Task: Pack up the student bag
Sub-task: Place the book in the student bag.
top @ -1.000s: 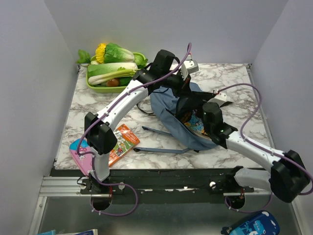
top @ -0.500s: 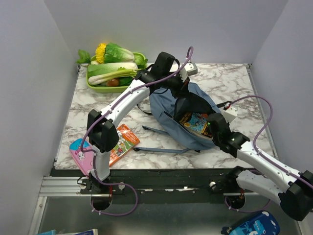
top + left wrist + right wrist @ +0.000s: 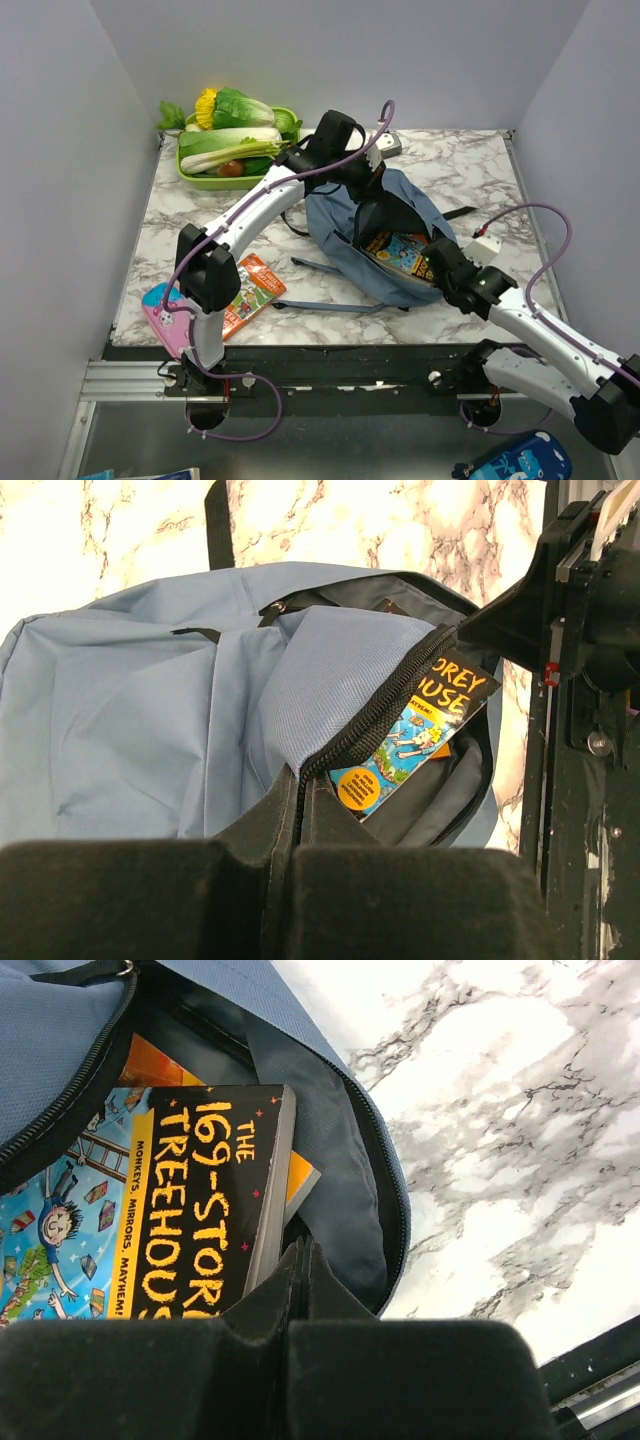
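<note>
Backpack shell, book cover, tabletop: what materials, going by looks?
Looks like: student bag matte woven fabric, likely nylon or polyester; weave and soft folds show. Book: printed paperback cover, finish unclear; page edges visible. Table: marble-patterned, smooth; possibly laminate, can't tell.

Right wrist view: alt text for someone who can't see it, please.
A black book with yellow lettering lies inside the open student bag, over an orange book. The right gripper, shut, points at it; marble table to the right.
</note>
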